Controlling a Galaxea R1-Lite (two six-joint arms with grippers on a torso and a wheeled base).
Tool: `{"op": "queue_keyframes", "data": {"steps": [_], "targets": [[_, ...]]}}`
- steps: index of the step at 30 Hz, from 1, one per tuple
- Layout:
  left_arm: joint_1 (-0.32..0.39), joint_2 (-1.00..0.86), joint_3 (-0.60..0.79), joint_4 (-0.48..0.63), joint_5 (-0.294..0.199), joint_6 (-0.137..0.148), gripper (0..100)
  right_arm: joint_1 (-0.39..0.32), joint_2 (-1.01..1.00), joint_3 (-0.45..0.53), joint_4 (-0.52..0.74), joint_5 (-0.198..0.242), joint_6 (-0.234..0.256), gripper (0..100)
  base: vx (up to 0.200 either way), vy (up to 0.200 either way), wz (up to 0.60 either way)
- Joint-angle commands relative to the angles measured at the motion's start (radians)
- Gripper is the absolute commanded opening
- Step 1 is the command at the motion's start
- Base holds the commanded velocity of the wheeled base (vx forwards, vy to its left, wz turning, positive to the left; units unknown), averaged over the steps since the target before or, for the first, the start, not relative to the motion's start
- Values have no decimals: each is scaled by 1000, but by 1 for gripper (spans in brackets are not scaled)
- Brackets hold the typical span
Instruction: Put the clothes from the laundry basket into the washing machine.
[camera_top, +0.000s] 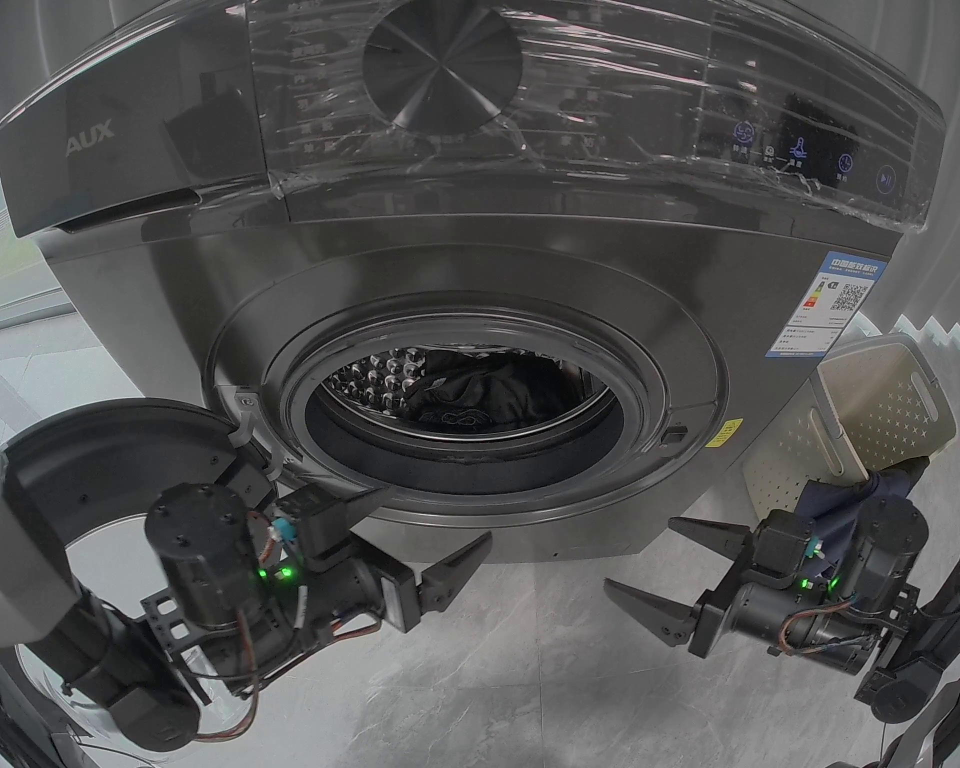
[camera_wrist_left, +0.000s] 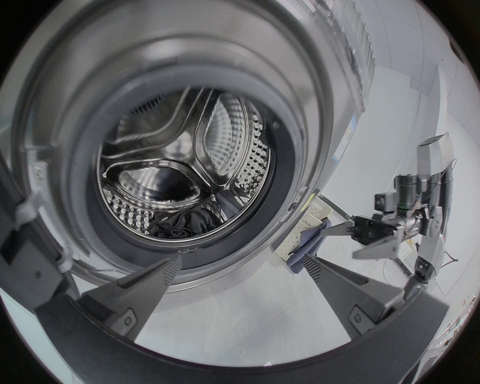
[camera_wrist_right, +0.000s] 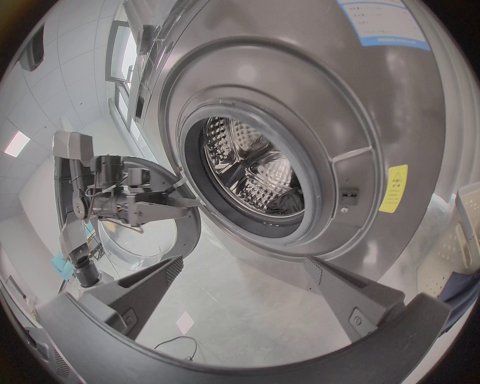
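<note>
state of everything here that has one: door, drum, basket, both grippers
washing machine door: open, swung to the robot's left
drum: dark clothes lying inside
laundry basket: blue garment hanging out
left gripper: open, empty
right gripper: open, empty

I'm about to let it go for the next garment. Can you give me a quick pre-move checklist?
1. Door open, swung aside: ok.
2. Drum mouth free, dark garment low inside: ok.
3. Left gripper open, empty: ok.
4. Right gripper open, empty, beside laundry basket: ok.
5. Blue garment draped over basket edge: ok.
6. More clothes deeper in basket: cannot tell.
</note>
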Motion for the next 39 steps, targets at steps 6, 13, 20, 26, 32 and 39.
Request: {"op": "queue_keyframes", "data": {"steps": [6, 13, 20, 26, 32, 39], "targets": [[1, -279, 226, -5, 16, 15, 100, -67, -189, 84, 8, -67, 2, 100, -200, 0, 0], [2, -415, 309, -1, 42, 27, 100, -176, -269, 150, 33, -67, 6, 100, -114, 0, 0], [68, -590, 357, 99, 51, 43, 100, -206, -520, 150, 243, -151, 2, 100, -143, 0, 0], [97, -815, 357, 328, 45, 43, 100, -260, -826, 150, 604, -160, 3, 100, -133, 0, 0], [128, -1018, 355, 536, 48, 38, 100, -392, -1086, 149, 825, -151, -17, 100, -100, 0, 0], [194, -1263, 355, 768, 45, 29, 100, -417, -1208, 86, 964, -148, -21, 100, -29, 0, 0]]}}
